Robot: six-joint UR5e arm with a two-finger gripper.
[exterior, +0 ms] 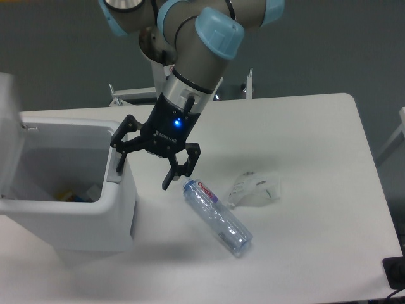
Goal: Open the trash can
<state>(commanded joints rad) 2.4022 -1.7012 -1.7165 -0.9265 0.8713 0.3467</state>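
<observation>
Bottle lying near table middle, crumpled wrapper beside it. Trash can at left, lid upright, inside visible; opening looks done. Gripper spread wide, empty, one finger at grey tab.

On the table, the trash can sits left, the bottle right of it, the end effector between
</observation>
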